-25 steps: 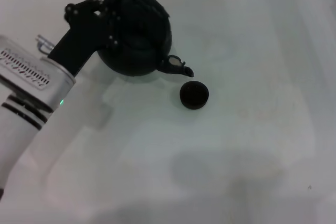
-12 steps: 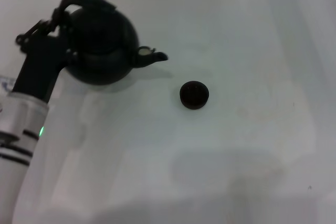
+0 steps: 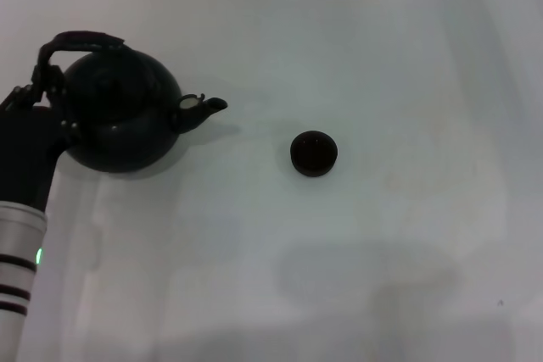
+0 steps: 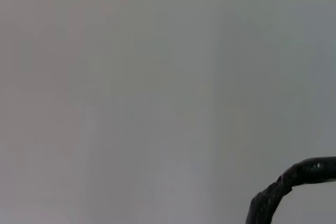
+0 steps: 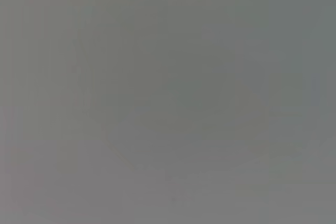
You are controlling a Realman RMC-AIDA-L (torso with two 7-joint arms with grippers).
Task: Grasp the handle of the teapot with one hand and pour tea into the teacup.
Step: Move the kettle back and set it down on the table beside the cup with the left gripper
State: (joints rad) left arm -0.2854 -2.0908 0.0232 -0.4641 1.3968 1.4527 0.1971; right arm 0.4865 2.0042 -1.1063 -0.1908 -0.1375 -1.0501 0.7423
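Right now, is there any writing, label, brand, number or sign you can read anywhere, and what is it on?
None can be read.
The teapot, its handle and the teacup carry no visible lettering.
The left gripper and its arm show only dark bands and a small green light, no words.
Both wrist views show no text.
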